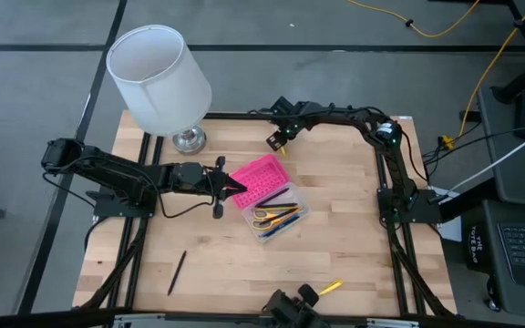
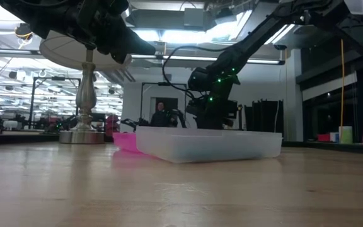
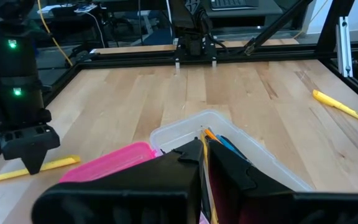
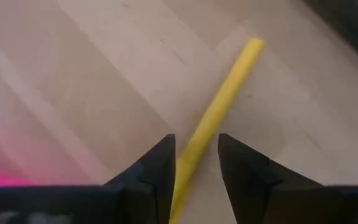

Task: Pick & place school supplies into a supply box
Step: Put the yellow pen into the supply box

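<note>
Jaws of your right gripper (image 4: 194, 177) stood apart astride a thin yellow pen (image 4: 219, 115) on the wooden table (image 1: 354, 228), just beyond the clear plastic box (image 1: 285, 219) with its hot-pink ribbed lid (image 1: 261, 179) open. Your left gripper (image 1: 235, 189), jaws together and empty, hovered at that lid. Scissors and pens lay inside the box.

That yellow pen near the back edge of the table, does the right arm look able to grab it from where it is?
Probably yes. The right gripper hangs right over the yellow pen, its open fingers standing on either side of it. The wood around the pen is bare, and the pink lid lies off to one side.
</note>
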Controlling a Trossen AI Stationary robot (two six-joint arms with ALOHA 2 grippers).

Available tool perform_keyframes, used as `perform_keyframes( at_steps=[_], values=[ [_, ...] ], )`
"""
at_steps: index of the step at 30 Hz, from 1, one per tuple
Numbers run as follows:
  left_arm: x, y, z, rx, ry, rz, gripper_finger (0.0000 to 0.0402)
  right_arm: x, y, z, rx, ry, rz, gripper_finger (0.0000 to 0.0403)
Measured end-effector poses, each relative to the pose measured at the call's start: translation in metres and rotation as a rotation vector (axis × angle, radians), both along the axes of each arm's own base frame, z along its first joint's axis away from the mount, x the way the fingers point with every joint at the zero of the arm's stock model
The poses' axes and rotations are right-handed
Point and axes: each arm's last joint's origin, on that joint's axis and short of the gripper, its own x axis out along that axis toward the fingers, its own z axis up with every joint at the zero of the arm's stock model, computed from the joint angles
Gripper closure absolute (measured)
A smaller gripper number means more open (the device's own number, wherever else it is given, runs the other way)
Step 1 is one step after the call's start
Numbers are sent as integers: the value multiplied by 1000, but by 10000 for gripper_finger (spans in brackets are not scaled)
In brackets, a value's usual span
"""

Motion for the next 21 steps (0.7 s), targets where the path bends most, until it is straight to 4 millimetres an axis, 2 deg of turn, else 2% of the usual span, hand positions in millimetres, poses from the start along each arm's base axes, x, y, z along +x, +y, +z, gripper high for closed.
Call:
perform_keyframes(
  at_steps=[5,14,21],
  values=[
    [0,0,0,0,0,0,384,-2,-2,-10,-48,89,19,277],
    [0,0,0,0,0,0,384,-3,-5,-8,-47,118,43,281],
    [0,0,0,0,0,0,384,-3,-6,-7,-58,136,65,338]
  ],
)
